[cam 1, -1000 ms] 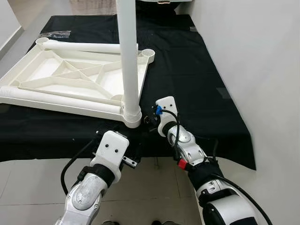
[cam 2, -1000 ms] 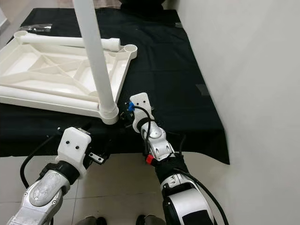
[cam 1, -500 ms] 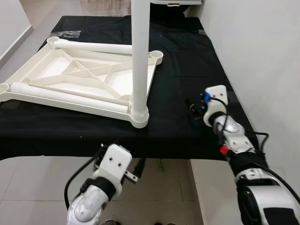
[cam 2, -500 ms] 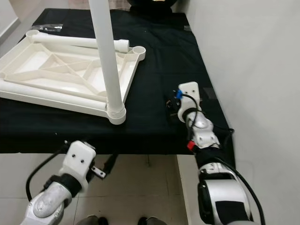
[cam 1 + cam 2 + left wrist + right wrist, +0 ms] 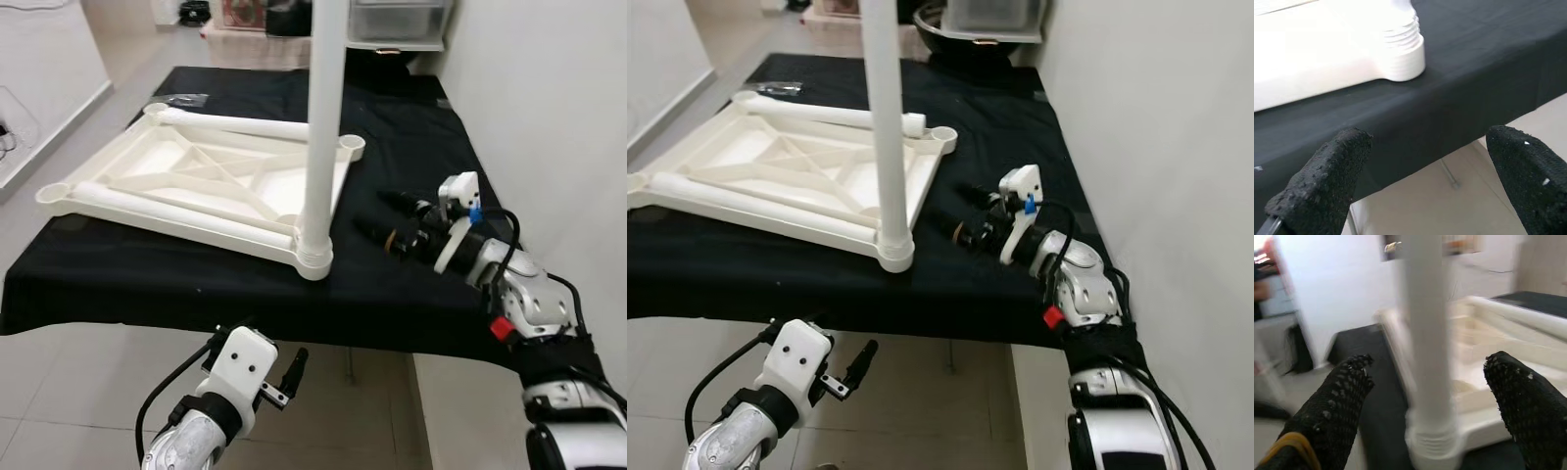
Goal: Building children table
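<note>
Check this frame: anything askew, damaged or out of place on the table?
Nothing looks damaged. The white tabletop lies upside down on the black cloth, one leg standing upright in its near corner socket and two more legs lying loose on it. The right gripper, jaws open, faces the upright leg; the left gripper is just off the near table edge, level with the top.

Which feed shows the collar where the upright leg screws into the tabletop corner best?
Left wrist view: the ribbed collar is sharp and close, seated in the tabletop corner. The right wrist view shows the upright leg and collar, motion-blurred, between the open fingers. Both eye views show it smaller, from above.
</note>
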